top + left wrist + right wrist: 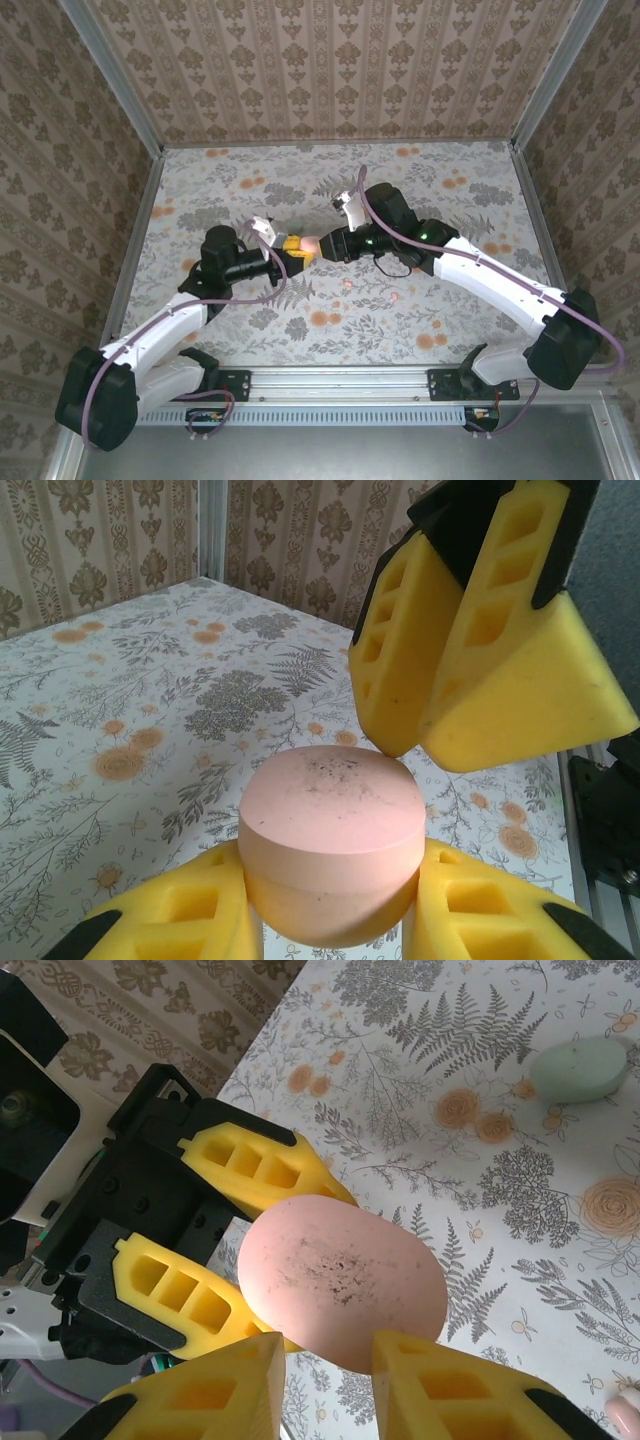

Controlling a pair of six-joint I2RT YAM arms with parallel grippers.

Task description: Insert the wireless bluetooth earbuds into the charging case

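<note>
Walls point(330, 60): wallpapered panels are standing round three sides of the table.
Table point(250, 180): a cloth printed with ferns and orange flowers is covering it.
Left arm point(160, 335): it is reaching from its near-left base toward the middle of the table.
Right arm point(500, 280): it is reaching in from the near-right base, facing the left arm.
Left gripper point(285, 247): it is clamping the pink charging case from both sides and holding it above the cloth. Its yellow foam fingers point(190, 910) are pressing on the case's lower half.
Right gripper point(400, 742): it is meeting the case from the opposite side. Its jaws are standing narrow with the tips at the far rim of the lid. I cannot tell whether they are pinching that rim.
Pink charging case point(330, 830): it is sitting between the two grippers with its lid down, and dark specks are showing on the flat top.
Mint case point(580, 1068): it is lying on the cloth, well apart from both grippers.
Pink earbud point(347, 283): it is lying on the cloth, near the grippers and nearer the arm bases, outside the case.
Second pink earbud point(393, 296): it is lying near the first one, also outside the case.
</note>
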